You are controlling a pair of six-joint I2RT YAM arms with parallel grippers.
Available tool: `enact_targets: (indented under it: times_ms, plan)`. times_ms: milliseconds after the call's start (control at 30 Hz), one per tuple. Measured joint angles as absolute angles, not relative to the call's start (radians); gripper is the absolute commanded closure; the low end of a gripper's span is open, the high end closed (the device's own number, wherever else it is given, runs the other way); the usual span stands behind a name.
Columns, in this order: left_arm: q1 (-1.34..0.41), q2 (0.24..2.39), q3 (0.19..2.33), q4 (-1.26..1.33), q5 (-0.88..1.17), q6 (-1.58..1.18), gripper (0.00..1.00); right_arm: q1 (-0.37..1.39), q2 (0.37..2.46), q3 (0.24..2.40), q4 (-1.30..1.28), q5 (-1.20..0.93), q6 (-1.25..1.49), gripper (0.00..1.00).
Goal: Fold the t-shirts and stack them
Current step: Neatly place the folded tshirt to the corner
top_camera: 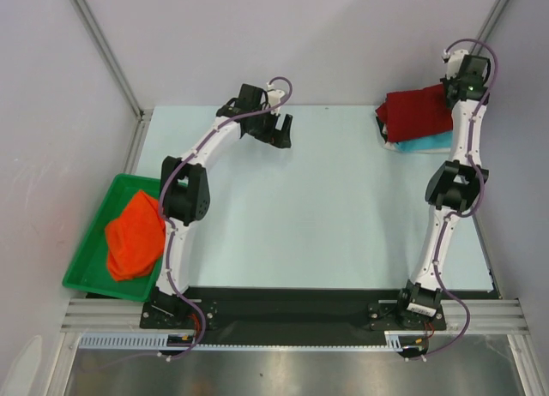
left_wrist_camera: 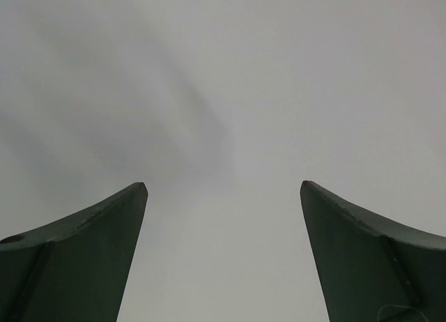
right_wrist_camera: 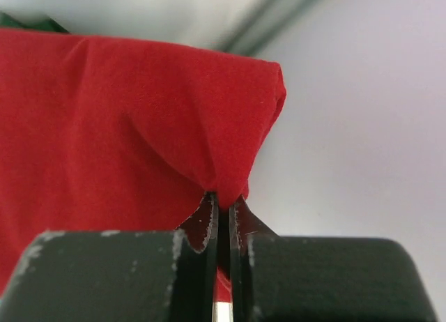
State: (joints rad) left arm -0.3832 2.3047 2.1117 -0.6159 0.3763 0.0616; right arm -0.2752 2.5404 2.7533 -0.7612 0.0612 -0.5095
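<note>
- At the far right corner of the table (top_camera: 300,207), your right gripper (right_wrist_camera: 224,200) has its jaws pressed almost together on a pinch of the dark red t-shirt (right_wrist_camera: 104,127). The cloth bunches into a small peak right at the fingertips.
- From that pinch, your right wrist view shows the red cloth spreading away to the left, with a folded edge running along its top.
- Seen from above, the dark red t-shirt lies on top of the turquoise t-shirt (top_camera: 425,145), which shows only as a strip along the red one's near edge. Both sit close to the table's right side.
- Your left gripper (left_wrist_camera: 223,186) has its jaws spread wide and holds nothing. Its wrist camera shows you only a plain grey surface between the two dark fingers.
- In the top view that left gripper hangs over the far middle of the table, well apart from the red and turquoise pair.
- Farthest out, the bright orange t-shirt (top_camera: 135,236) lies crumpled in the green tray (top_camera: 90,242) at the table's left edge, just beside your left arm.
</note>
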Motion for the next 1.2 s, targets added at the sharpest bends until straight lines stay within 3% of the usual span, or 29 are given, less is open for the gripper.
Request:
enact_targets:
  times_ms: [33,133,167,200,233,267,300,500,800,1200]
  plan:
    - [-0.384,2.305,2.112,-0.616,0.376,0.062,0.02,-0.279,2.553,2.750,-0.758,0.072,-0.512,1.00]
    - [-0.384,2.305,2.112,-0.616,0.376,0.062,0.02,-0.276,2.592,2.716,-0.735,0.131,-0.523,0.59]
    - [-0.384,2.305,2.112,-0.616,0.376,0.062,0.02,-0.270,2.605,2.703,-0.727,0.160,-0.529,0.35]
    - [-0.384,2.305,2.112,-0.616,0.374,0.062,0.02,-0.262,2.616,2.697,-0.725,0.182,-0.529,0.29]
    - [-0.384,2.305,2.112,-0.616,0.372,0.062,0.02,-0.257,2.627,2.696,-0.727,0.196,-0.534,0.16]
    - [-0.384,2.305,2.114,-0.617,0.369,0.062,0.02,-0.249,2.636,2.696,-0.728,0.207,-0.537,0.12]
    - [-0.385,2.305,2.114,-0.616,0.368,0.062,0.02,-0.242,2.640,2.696,-0.730,0.213,-0.543,0.01]
    - [-0.390,2.305,2.121,-0.617,0.317,0.069,0.00,-0.182,2.597,2.696,-0.727,0.219,-0.530,0.00]
    - [-0.372,2.302,2.156,-0.607,0.177,0.091,0.00,0.019,2.358,2.573,-0.713,0.198,-0.486,0.00]
    - [-0.335,2.233,2.122,-0.578,0.032,-0.010,0.00,0.126,2.282,2.336,-0.765,0.017,-0.152,0.00]
